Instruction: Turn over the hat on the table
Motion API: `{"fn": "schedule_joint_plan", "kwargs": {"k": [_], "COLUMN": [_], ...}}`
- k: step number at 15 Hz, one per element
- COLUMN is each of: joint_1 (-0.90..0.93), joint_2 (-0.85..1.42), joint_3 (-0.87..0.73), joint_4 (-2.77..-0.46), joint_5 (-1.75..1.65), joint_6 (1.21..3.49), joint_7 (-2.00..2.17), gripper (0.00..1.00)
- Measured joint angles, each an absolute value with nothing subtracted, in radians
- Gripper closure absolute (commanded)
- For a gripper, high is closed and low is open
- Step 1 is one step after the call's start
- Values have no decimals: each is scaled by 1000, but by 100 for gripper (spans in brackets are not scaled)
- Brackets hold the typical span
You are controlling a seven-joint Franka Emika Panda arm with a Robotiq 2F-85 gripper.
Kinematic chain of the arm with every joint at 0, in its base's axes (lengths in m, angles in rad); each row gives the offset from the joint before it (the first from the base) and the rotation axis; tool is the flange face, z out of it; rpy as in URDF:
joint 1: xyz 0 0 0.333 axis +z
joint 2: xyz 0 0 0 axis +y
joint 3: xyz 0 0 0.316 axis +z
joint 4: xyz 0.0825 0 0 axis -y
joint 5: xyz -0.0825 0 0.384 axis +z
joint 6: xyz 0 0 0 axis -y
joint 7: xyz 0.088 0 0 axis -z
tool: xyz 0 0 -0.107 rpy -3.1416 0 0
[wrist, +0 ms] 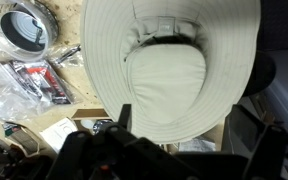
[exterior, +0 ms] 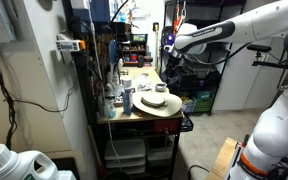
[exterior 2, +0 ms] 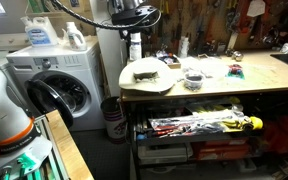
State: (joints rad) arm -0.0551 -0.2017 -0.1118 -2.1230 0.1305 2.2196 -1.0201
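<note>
A: One hat (wrist: 174,70) on the table (exterior 2: 254,88). Where exactly does it lie?

B: At the end of the wooden top, with the pale cloth face and the lighter crown turned up. In both exterior views its brim juts out past the table's edge.

A: And the gripper (wrist: 198,125)?

B: It hangs above the hat and clear of it. In an exterior view there is open air between the two.

A: How do the fingers (wrist: 124,118) stand?

B: Spread wide, with nothing in them. In the wrist view the crown sits in the span between them, a little further up the picture. One finger overlaps the near edge of the brim. The other stands outside the brim's rim.

A: Do they touch the cloth?

B: No. Neither finger is on the hat.

A: Anything close by?

B: A round plastic tub (wrist: 24,25) and some clear plastic packets (wrist: 29,85) lie on the table just beside the brim. A white washing machine (exterior 2: 59,80) stands beside the table's end.
</note>
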Motion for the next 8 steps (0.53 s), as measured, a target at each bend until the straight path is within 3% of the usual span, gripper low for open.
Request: {"fn": "schedule_joint_plan", "kwargs": {"k": [8], "joint_1": [-55], "joint_2": [-235], "joint_3": [-111], "joint_4": [-2109], "joint_5": [105], "joint_6": [2110], "joint_7": [-932], "gripper": [0]}}
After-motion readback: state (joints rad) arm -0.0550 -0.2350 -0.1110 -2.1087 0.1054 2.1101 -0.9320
